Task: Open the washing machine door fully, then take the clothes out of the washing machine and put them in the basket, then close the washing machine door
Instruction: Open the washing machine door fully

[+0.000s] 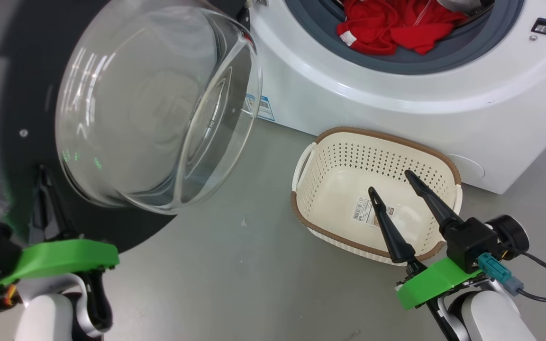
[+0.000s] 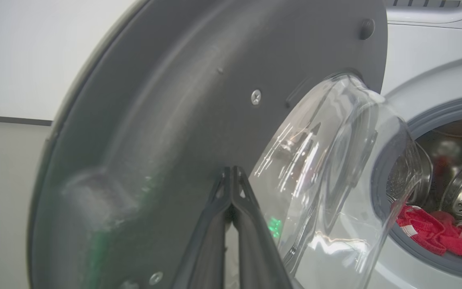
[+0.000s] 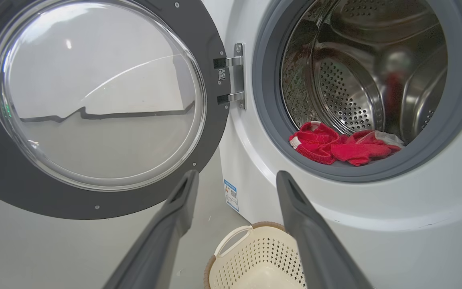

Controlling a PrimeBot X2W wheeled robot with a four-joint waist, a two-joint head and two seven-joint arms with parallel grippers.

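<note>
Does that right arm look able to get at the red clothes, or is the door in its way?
Probably yes: the washing machine door hangs swung aside, the open right end effector faces the clothes, and nothing stands between them.

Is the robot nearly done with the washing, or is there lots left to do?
Not nearly. Done: the door stands wide open. In hand: the shut left gripper is at the door's inner side, perhaps pushing it; the open right gripper hovers over the basket. Left: the red clothes lie in the drum, the basket holds no clothes, and the door needs closing.
</note>
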